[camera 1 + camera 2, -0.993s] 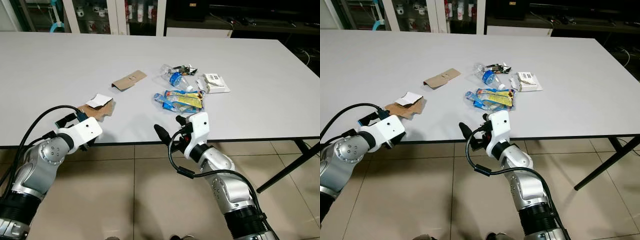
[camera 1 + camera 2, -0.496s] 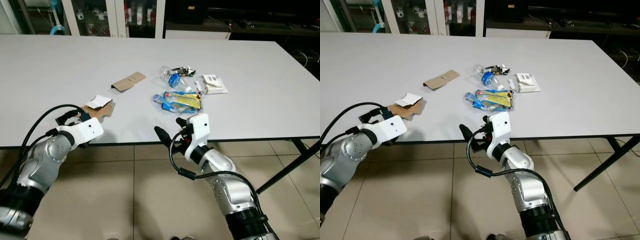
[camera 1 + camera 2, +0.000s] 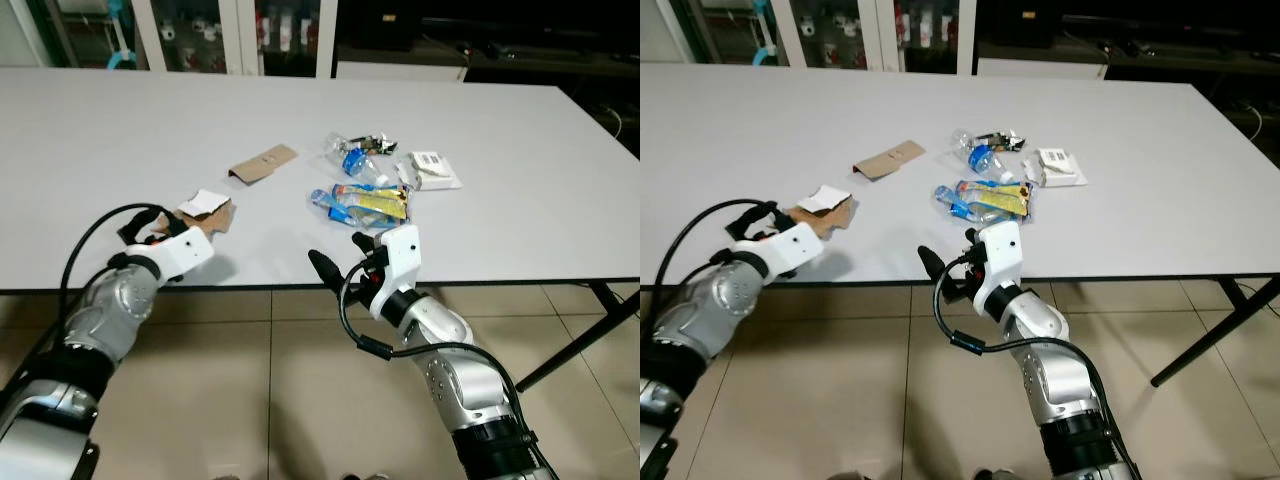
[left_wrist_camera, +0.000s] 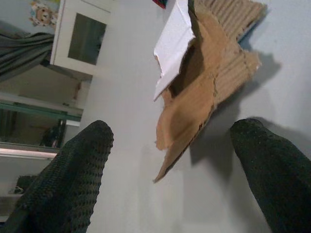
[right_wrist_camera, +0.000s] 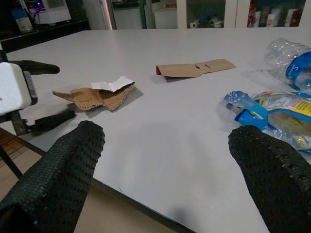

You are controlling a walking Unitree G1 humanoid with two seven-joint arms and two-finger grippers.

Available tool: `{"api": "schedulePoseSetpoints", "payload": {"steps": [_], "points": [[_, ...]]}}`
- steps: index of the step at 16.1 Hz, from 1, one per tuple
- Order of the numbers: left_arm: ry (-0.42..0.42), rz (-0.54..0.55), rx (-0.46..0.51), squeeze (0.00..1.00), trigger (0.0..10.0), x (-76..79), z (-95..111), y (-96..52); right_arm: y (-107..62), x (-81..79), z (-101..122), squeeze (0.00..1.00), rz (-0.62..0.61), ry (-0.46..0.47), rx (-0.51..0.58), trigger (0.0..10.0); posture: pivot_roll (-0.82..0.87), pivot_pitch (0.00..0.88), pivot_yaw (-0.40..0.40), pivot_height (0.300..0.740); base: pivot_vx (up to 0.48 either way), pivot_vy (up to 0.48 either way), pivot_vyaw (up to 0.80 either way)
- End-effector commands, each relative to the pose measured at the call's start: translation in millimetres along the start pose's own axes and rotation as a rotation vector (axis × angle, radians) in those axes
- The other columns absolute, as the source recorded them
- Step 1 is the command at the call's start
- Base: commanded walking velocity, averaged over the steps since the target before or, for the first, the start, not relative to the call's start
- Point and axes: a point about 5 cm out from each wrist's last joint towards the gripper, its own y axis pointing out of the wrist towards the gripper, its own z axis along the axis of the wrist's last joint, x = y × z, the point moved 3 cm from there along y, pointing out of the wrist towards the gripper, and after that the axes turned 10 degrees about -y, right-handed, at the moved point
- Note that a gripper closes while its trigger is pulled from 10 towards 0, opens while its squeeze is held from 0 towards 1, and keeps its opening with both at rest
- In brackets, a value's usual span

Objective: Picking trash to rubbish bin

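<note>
On white table [image 3: 120, 130], near front edge: torn cardboard scrap [image 3: 208, 210] with white paper layer, probably light, floppy, best pinched at raised torn edge. Just before it, left gripper [image 4: 170, 165], fingers spread wide. Above table near front edge, right gripper [image 3: 340, 255], also spread, empty.

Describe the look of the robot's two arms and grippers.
Both arms are jointed silver metal with black bands near the base. Each wrist ends in a white boxy housing, with looping black cables. The left gripper and right gripper each have two long black fingers with rounded, finely dimpled tips.
</note>
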Motion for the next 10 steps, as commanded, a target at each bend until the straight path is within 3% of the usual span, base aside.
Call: {"api": "schedulePoseSetpoints", "payload": {"steps": [1,6,10], "points": [[0.007,-0.049,-0.008,0.0,10.0,17.3,-0.6,1.3,-2.4,-1.0,2.6,0.0,0.007,0.004,0.005,10.0,-0.03,0.065,-0.061,0.74,0.0,0.0,0.0],[-0.033,-0.091,0.034,0.0,10.0,37.1,10.6,6.2,-8.7,-2.8,1.4,0.0,0.002,0.01,-0.002,10.0,-0.05,0.09,-0.062,0.74,0.0,0.0,0.0],[-0.033,-0.098,0.026,0.0,10.0,42.3,7.4,5.3,-15.8,-4.7,-1.1,0.0,-0.004,0.014,-0.015,10.0,-0.07,0.113,-0.064,0.74,0.0,0.0,0.0]]}}
